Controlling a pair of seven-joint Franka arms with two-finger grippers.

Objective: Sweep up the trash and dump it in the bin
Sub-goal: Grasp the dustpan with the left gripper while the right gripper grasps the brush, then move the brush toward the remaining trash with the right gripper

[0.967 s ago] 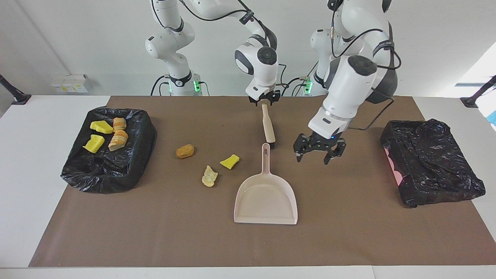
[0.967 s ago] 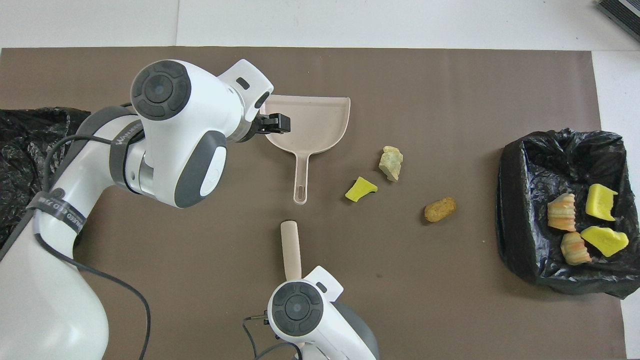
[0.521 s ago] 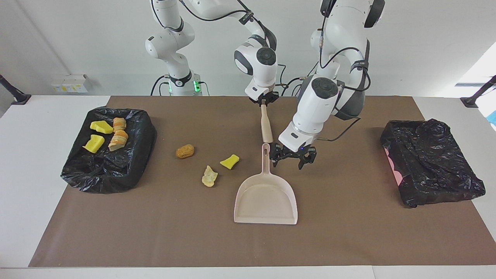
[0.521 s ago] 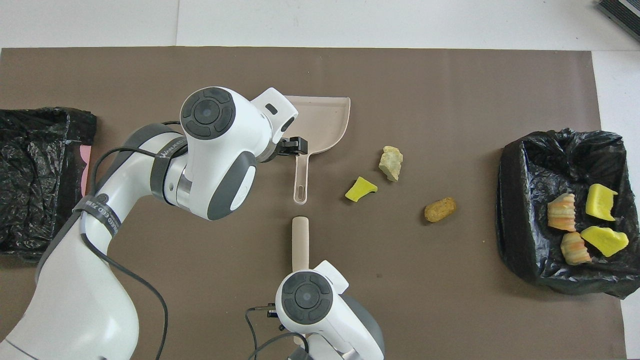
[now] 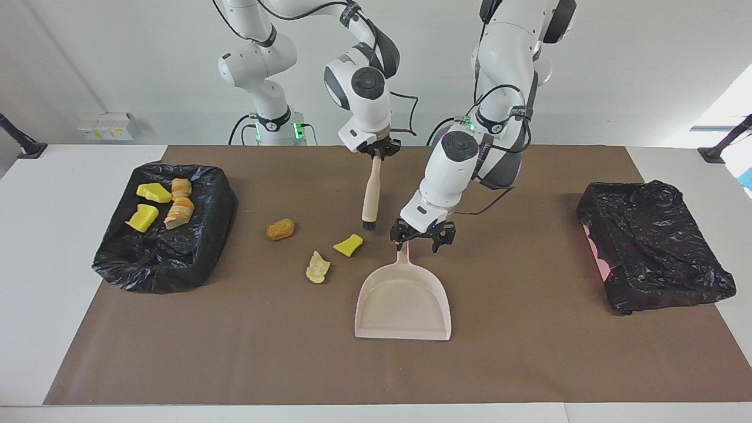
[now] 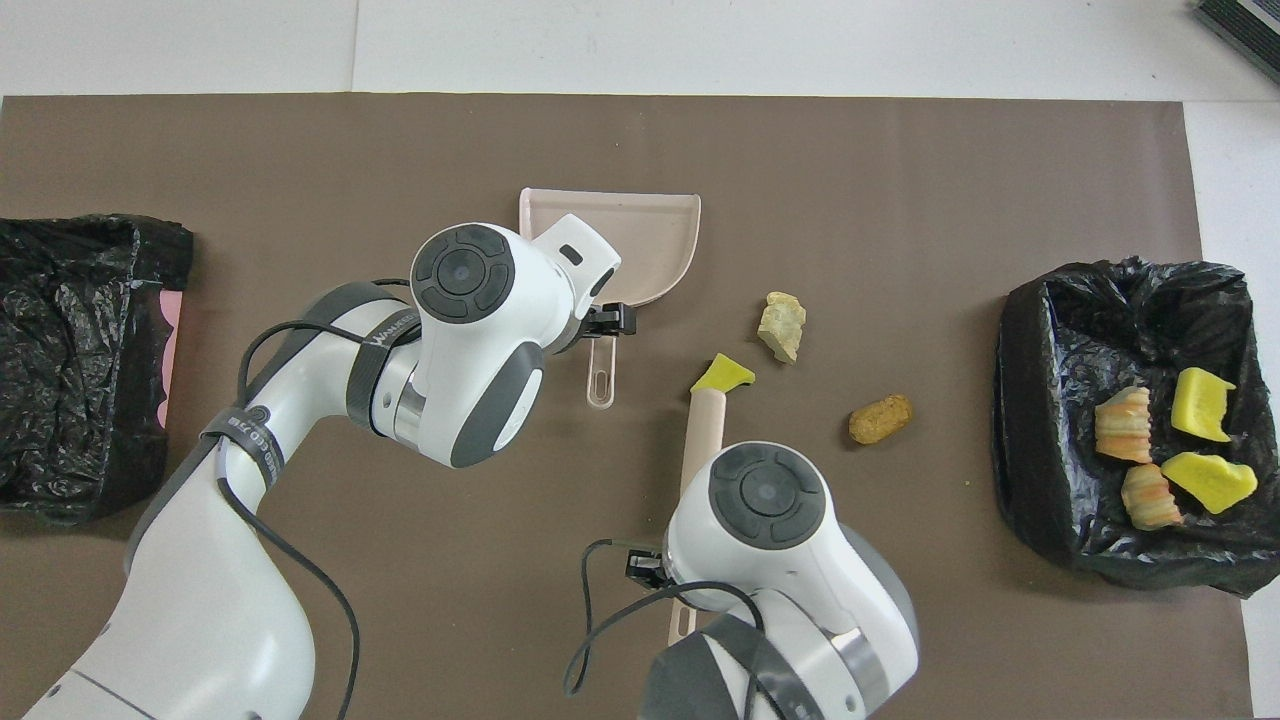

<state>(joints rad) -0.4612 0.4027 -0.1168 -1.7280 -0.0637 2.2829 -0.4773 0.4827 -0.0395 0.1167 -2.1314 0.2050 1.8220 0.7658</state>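
Note:
My right gripper (image 5: 379, 151) is shut on the top of the beige brush (image 5: 371, 194), which hangs steeply with its black bristles low over the mat beside a yellow sponge chunk (image 5: 348, 244). In the overhead view the brush (image 6: 702, 430) overlaps that chunk (image 6: 725, 372). More trash lies loose: a pale tan lump (image 5: 318, 267) and an orange-brown lump (image 5: 281, 229). My left gripper (image 5: 422, 239) stands open, low over the handle of the beige dustpan (image 5: 403, 299), holding nothing. The bin (image 5: 176, 258), lined with a black bag at the right arm's end, holds several scraps (image 5: 154, 192).
A second black-bagged bin (image 5: 652, 241) sits at the left arm's end of the brown mat (image 5: 529, 352). In the overhead view my left arm (image 6: 470, 330) covers part of the dustpan (image 6: 650, 235), and my right arm (image 6: 770, 520) hides its own gripper.
The right gripper closed on the brush handle, lifted it and swung the bristles toward the yellow chunk. The left gripper came in from the left arm's end and dropped over the dustpan handle.

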